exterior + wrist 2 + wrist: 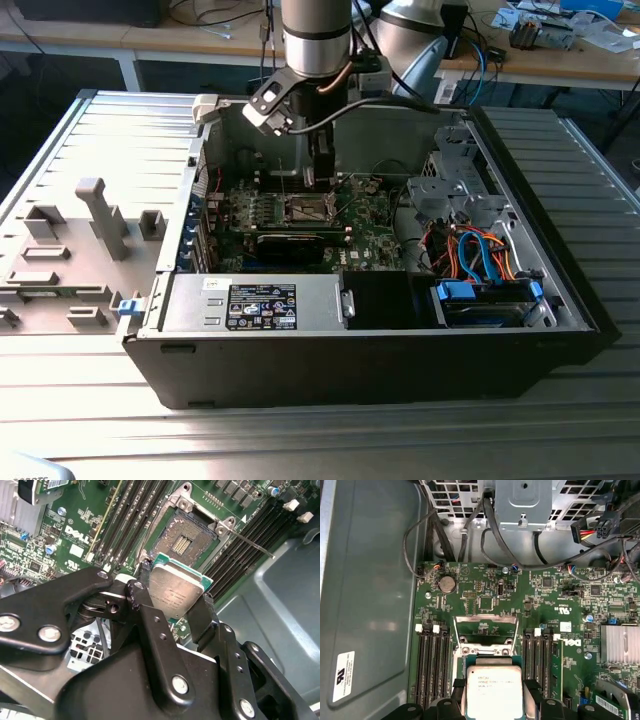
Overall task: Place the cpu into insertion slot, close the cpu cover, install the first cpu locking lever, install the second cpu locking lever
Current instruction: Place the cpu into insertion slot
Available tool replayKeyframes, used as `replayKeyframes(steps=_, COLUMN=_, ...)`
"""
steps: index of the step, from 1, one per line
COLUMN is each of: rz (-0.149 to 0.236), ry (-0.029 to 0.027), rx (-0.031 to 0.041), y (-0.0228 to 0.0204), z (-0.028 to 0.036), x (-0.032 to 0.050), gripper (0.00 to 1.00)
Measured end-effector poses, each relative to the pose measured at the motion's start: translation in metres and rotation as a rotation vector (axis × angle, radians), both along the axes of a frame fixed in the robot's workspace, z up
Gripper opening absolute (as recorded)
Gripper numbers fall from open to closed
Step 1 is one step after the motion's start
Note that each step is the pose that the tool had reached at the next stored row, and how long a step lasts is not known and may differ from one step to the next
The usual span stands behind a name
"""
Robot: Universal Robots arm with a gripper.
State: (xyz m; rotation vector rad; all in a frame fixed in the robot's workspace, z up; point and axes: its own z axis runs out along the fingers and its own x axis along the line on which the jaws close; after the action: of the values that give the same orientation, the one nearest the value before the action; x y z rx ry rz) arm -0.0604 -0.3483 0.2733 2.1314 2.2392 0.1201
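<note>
Silvery, green-edged cpu (175, 590) gripped flat between black fingers (201, 614) above insertion slot (184, 537).

The tabletop (300, 440) is a ribbed metal surface. An open computer case (400, 365) lies on its side at the centre. At 9 o'clock, touching the case, a grey panel (60, 270) with raised blocks lies flat. At 7 o'clock, a white object (30, 468) is cut off by the edge of the exterior view.

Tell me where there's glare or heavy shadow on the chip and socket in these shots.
Second wrist view: the cpu shows a mild sheen, and the insertion slot is evenly lit. First wrist view: the cpu's top looks pale and bright. Exterior view: the case interior is dim around the hand.
</note>
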Motion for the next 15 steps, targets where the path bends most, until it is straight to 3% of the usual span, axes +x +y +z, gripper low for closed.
replayKeyframes(steps=15, rz=0.0, ry=-0.0001, rx=0.0, y=0.005, z=-0.0148, x=-0.0049, gripper=0.54)
